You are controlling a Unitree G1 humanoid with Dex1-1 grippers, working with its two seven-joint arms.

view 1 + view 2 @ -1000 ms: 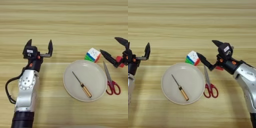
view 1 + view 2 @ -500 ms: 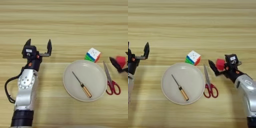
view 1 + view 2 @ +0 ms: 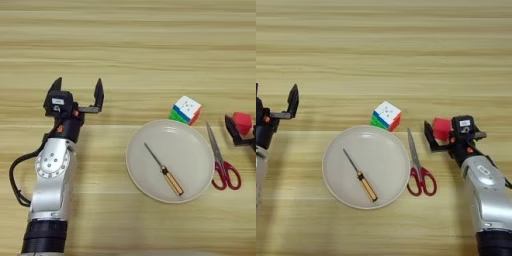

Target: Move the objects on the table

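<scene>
Open beside the small red cube [image 3: 441, 128] toward the table's [image 3: 125, 45] right edge, our right gripper [image 3: 442, 136] had no object in hand. Our left gripper [image 3: 77, 92] stood spread and empty near the left edge. The plate [image 3: 192, 150] held only the screwdriver [image 3: 163, 169]; puzzle cube [image 3: 186, 110] and scissors [image 3: 221, 161] lay untouched, we judged.
</scene>
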